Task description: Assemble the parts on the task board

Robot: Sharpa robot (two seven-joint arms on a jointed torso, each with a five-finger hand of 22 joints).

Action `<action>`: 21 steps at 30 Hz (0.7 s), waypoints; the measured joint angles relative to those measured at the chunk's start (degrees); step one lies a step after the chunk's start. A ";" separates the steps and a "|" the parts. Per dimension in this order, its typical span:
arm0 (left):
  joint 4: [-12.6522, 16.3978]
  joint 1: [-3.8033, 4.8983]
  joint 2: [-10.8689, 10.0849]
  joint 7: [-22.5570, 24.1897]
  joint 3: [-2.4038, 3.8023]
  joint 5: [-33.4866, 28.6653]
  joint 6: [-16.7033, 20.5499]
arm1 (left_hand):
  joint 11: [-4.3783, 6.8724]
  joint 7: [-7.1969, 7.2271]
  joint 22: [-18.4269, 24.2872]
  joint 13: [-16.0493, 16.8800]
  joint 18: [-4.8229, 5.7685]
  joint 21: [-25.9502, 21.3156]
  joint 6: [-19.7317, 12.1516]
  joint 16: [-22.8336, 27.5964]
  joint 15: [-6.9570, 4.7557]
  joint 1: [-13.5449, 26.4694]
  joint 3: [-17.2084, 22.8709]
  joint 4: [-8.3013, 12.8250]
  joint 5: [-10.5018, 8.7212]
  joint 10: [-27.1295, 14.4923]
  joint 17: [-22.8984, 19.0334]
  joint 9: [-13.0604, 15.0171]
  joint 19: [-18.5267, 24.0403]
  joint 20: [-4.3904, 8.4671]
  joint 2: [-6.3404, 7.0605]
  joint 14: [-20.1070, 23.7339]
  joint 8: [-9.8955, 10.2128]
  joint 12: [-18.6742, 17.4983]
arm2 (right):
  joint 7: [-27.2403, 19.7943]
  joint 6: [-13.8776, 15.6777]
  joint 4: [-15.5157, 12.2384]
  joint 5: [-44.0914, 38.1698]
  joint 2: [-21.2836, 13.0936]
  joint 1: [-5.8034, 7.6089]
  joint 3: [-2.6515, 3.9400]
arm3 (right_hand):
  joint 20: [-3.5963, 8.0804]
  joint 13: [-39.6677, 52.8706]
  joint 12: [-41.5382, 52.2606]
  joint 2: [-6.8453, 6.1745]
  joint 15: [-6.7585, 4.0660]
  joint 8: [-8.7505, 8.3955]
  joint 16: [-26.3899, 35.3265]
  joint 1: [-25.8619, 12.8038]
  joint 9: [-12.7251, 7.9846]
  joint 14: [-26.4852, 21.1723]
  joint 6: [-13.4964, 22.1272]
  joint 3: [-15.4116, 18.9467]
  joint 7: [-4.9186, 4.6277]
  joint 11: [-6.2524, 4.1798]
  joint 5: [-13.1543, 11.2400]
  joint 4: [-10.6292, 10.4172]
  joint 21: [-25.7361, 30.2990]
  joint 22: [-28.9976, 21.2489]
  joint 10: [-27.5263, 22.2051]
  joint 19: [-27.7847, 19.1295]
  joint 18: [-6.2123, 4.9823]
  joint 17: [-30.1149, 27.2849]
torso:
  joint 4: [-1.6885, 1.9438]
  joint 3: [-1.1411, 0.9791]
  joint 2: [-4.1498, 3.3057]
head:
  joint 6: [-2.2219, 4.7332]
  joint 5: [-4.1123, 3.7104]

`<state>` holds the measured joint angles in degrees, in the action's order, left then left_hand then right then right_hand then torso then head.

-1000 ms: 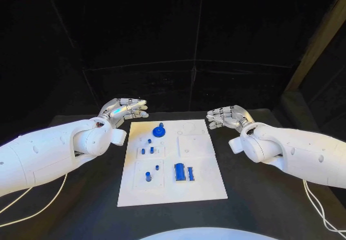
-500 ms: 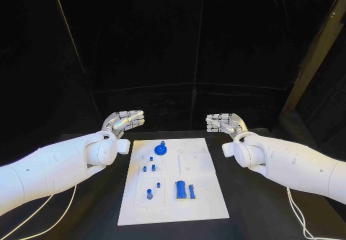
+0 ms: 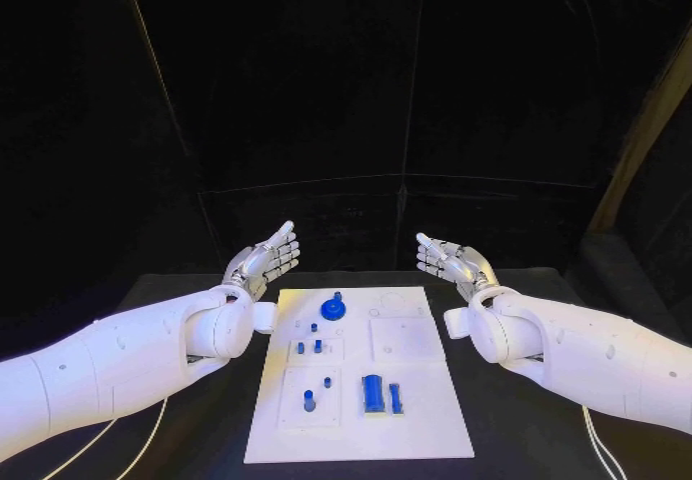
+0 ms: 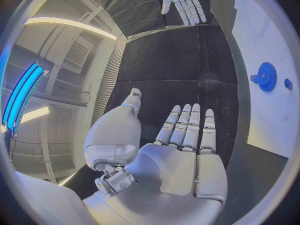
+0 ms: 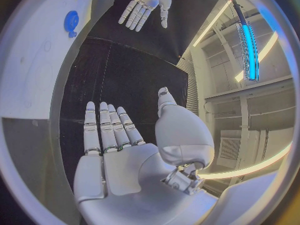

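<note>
Too small to tell apart by shape: the small blue parts [image 3: 320, 346] on the task board [image 3: 418, 400]. Cut at 3 o'clock by the left wrist view's rim: the board.

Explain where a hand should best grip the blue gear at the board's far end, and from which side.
Probably from above, fingers pinching the rim of the blue gear: it appears to lie flat on the task board, with bare board around it. Both hands are open.

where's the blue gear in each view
Head view: blue gear at the task board's far end, between the two hands.
Left wrist view: blue gear on the board, beyond the left hand.
Right wrist view: blue gear on the board.
Shared landmark: the white board.
</note>
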<state>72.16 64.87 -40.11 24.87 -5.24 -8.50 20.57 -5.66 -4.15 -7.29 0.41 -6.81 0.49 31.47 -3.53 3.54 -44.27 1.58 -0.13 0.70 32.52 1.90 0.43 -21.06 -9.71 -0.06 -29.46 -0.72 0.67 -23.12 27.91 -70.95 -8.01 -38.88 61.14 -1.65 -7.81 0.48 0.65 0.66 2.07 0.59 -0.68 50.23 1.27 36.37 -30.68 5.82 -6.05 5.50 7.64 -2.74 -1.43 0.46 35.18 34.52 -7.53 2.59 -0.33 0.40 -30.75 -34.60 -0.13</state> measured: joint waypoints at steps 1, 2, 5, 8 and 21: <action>1.50 -0.45 -0.43 0.09 0.50 0.29 1.09 | 0.38 0.68 0.31 -0.07 0.17 -0.01 -1.36 0.54 -0.54 1.93 -0.26 0.02 0.00 -1.41 -0.32 -0.07 0.90 0.44 0.00 1.31 0.14 0.00 | -0.25 0.86 -2.07 0.38 -0.63 -0.14 0.18 | 0.25 -0.04 0.00 -0.07 -0.24 -0.15 0.16 -1.44 -0.12 -1.05 0.88 -0.18 0.17 -0.34 -0.22 0.30 0.18 -0.05 -1.00 -0.98 0.53 -0.30 | 0.08 -0.09 -0.09 | 0.08 0.04; 3.00 -0.87 -0.86 0.20 1.00 0.58 2.19 | 1.05 1.18 0.59 -0.11 0.18 -0.01 -2.64 0.98 -1.03 3.68 -0.39 -0.10 -0.24 -2.66 -0.57 -0.12 1.76 0.79 0.01 2.46 0.27 -0.15 | -0.46 1.57 -3.66 0.69 -1.13 -0.22 0.32 | 0.61 -0.13 0.00 -0.20 -0.60 -0.15 0.20 -3.88 -0.36 -2.83 2.36 -0.50 0.47 -1.10 -0.60 0.81 0.34 -0.13 -2.71 -2.67 0.90 -0.72 | 0.12 -0.15 -0.15 | 0.13 0.08; 8.24 -2.29 -2.15 0.71 2.54 1.86 6.48 | 2.70 2.33 1.35 -0.20 0.80 -0.01 -5.90 2.02 -2.01 8.31 -0.65 0.11 -0.25 -6.11 -1.09 -0.22 3.92 1.82 0.03 5.51 0.27 -0.25 | -1.35 4.37 -9.08 1.96 -2.85 -0.50 0.80 | 1.43 -0.22 -0.24 -0.39 -1.17 -0.15 0.20 -9.04 -0.70 -6.54 5.52 -2.19 2.18 -2.70 -1.35 1.62 0.74 -0.21 -6.32 -6.19 0.90 -1.43 | 0.23 -0.28 -0.29 | 0.19 0.12; 12.02 -3.31 -3.04 1.23 3.58 3.13 10.34 | 3.87 3.04 2.49 -0.24 1.44 -0.02 -8.87 2.42 -2.61 12.49 -0.94 0.13 -0.25 -9.18 -1.41 -0.27 5.96 2.73 0.03 8.33 0.27 -0.25 | -2.22 6.95 -12.96 3.21 -4.02 -0.73 1.14 | 2.15 -0.31 -0.24 -0.49 -1.52 -0.15 0.20 -13.77 -0.91 -9.99 8.40 -3.57 3.69 -3.78 -2.06 2.10 0.79 -0.30 -9.66 -9.45 1.80 -1.89 | 0.27 -0.35 -0.36 | 0.23 0.13; 17.65 -4.79 -4.56 3.10 5.14 6.84 21.18 | 5.45 4.00 6.71 -0.34 5.58 -0.27 -18.28 3.13 -3.43 25.73 -1.25 0.14 -0.48 -18.95 -1.79 -0.35 12.53 7.71 0.03 17.12 0.50 -0.45 | -5.09 14.23 -18.82 7.01 -5.79 -1.07 1.58 | 7.08 -0.41 -0.28 -0.64 -1.98 -0.36 0.41 -28.92 -1.16 -20.97 17.67 -5.31 5.79 -5.28 -6.67 2.59 1.05 -0.37 -20.22 -19.85 5.82 -2.46 | 0.33 -0.40 -0.42 | 0.23 0.13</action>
<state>89.81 60.08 -44.67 27.97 -0.09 -1.66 41.75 -0.21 -0.15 -0.58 0.07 -1.23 0.23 13.19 -0.39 0.11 -18.54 0.32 0.01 0.22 13.57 0.11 0.07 -8.53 -2.00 -0.02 -12.34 -0.23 0.21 -28.21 42.14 -89.78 -1.00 -44.67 60.07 -0.07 -0.74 0.07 0.37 0.03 0.09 0.22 -0.27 21.31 0.11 15.40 -13.01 0.51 -0.26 0.22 0.97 -0.16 -0.38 0.09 14.96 14.67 -1.72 0.13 0.00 0.01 -31.17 -34.37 0.01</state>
